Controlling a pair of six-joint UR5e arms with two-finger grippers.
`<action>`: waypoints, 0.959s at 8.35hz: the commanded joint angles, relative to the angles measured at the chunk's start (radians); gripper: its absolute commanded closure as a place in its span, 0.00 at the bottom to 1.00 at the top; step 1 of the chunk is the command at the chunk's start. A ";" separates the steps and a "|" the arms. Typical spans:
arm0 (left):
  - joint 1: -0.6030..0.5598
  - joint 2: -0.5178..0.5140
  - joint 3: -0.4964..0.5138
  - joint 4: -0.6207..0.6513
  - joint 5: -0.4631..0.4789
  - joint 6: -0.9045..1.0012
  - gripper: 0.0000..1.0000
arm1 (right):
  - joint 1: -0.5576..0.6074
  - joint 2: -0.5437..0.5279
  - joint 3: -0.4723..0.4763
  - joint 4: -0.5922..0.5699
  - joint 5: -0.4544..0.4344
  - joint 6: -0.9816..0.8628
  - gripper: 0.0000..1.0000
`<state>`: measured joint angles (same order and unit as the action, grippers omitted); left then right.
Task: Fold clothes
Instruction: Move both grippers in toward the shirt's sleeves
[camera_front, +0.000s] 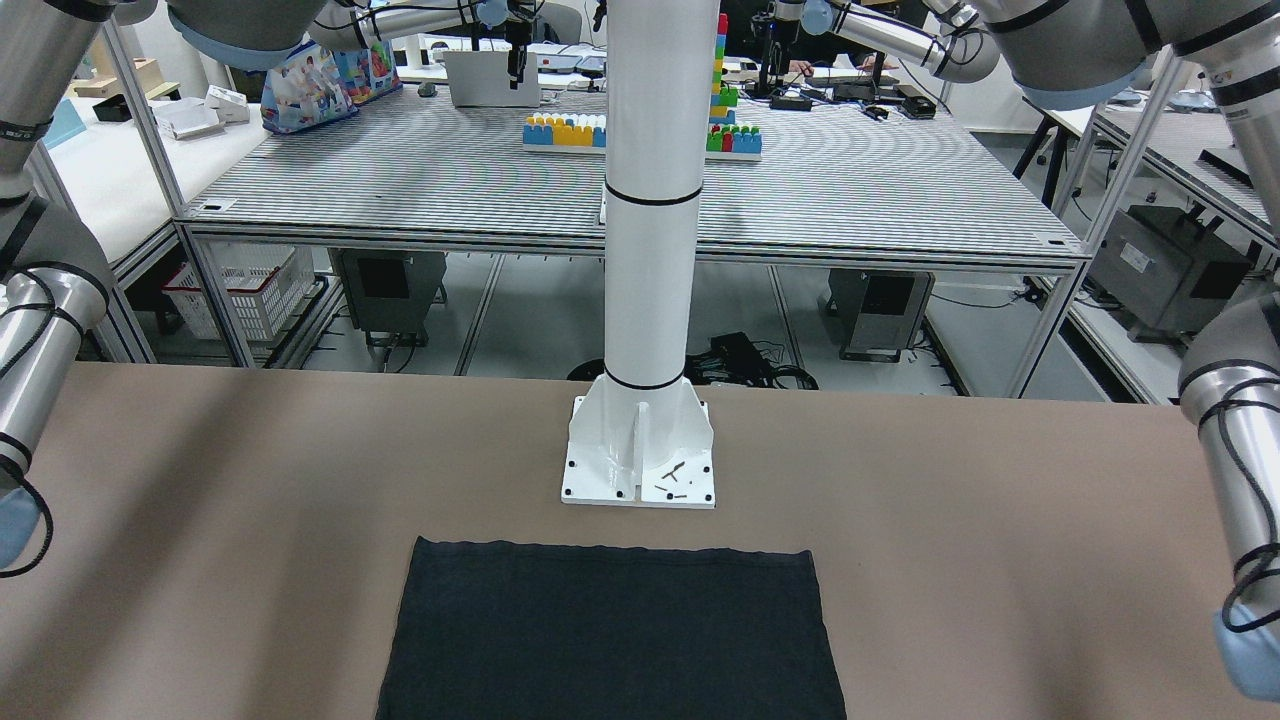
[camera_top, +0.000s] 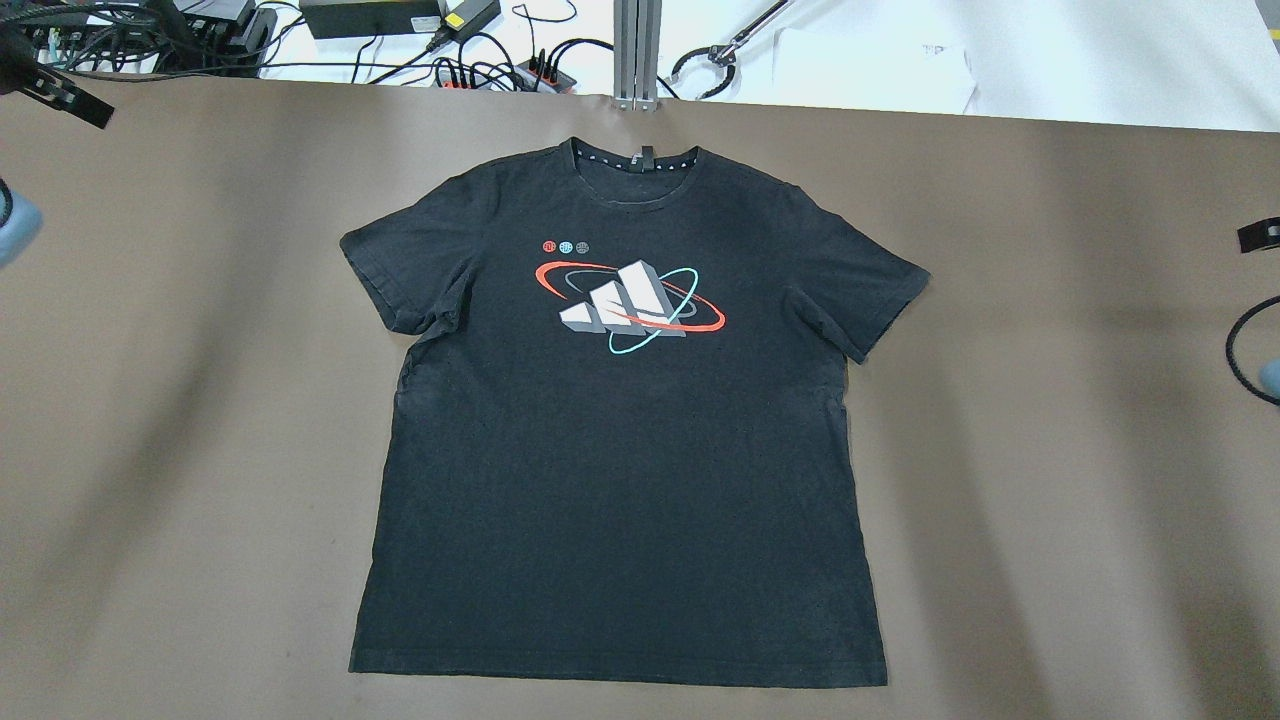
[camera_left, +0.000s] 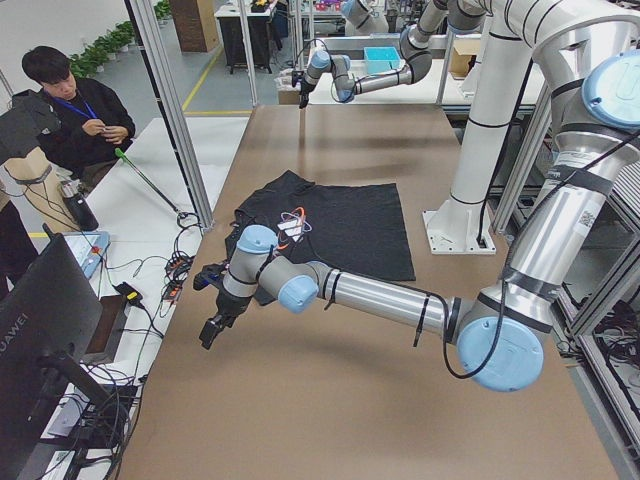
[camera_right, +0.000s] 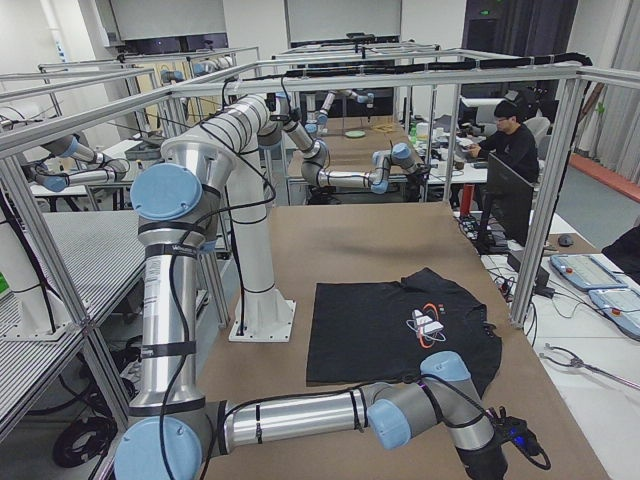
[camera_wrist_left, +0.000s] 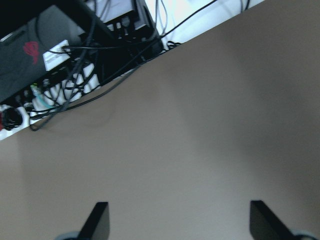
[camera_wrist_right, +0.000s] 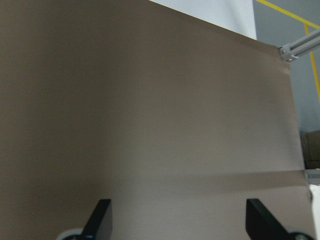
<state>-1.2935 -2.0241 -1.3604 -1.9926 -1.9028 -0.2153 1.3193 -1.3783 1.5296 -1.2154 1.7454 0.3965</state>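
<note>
The clothes are one black T-shirt (camera_top: 620, 470) with a white, red and teal logo on the chest. It lies flat and face up in the middle of the brown table, collar toward the far edge. Its hem end (camera_front: 610, 630) lies just in front of the white pole's base plate (camera_front: 640, 475). My left gripper (camera_wrist_left: 180, 222) is open over bare table near the far left edge, well clear of the shirt. Over bare table far to the right, my right gripper (camera_wrist_right: 181, 217) is open too. Neither holds anything.
Cables and power strips (camera_top: 480, 65) lie beyond the table's far edge, beside an aluminium post (camera_top: 637, 50). A seated person (camera_left: 75, 115) and a monitor (camera_left: 40, 330) are off that side. Bare brown table (camera_top: 1050, 450) flanks the shirt on both sides.
</note>
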 joint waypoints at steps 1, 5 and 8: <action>0.149 -0.083 0.110 -0.112 -0.027 -0.171 0.00 | -0.173 0.045 -0.022 0.105 0.002 0.288 0.06; 0.301 -0.186 0.326 -0.364 -0.062 -0.386 0.00 | -0.276 0.091 -0.028 0.131 0.000 0.420 0.06; 0.307 -0.189 0.331 -0.365 -0.116 -0.404 0.09 | -0.292 0.090 -0.026 0.139 -0.003 0.418 0.06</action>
<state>-0.9940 -2.2089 -1.0383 -2.3517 -1.9938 -0.6073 1.0359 -1.2886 1.5021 -1.0815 1.7445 0.8142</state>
